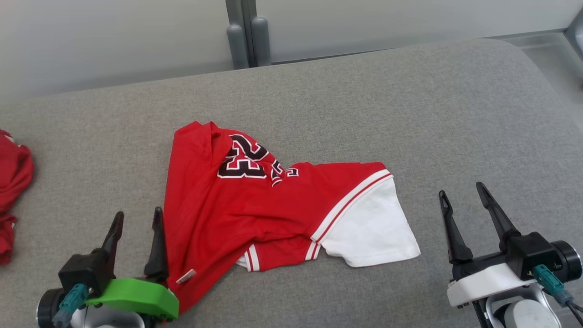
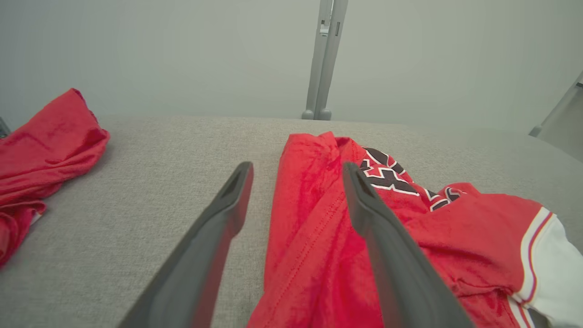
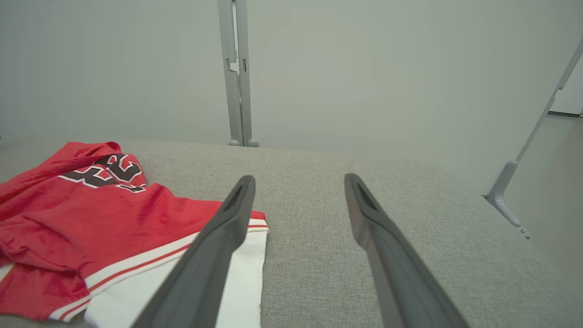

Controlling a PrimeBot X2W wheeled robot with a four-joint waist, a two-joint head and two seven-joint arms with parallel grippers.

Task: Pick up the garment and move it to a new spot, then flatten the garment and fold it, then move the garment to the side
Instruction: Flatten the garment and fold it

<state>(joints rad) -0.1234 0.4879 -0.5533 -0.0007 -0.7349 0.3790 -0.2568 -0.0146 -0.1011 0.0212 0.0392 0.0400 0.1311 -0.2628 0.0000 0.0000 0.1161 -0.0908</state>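
Left gripper (image 1: 139, 212) sits wide open at the near-left edge of the garment (image 1: 255, 205), right gripper (image 1: 461, 189) wide too; probably the pickup step, needs an edge pinch.

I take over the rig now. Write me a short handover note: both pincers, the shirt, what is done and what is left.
Left pincer: open, empty, at the left edge of the shirt; contact cannot be told.
Right pincer: open, empty, over bare grey cushion, apart from the white sleeve.
Shirt: red, crumpled mid-cushion, number up, white sleeve toward the right. Another red cloth lies far left.
Done: no flattening or folding shows; whether it was already moved cannot be told.
Left: flatten, fold, move aside.
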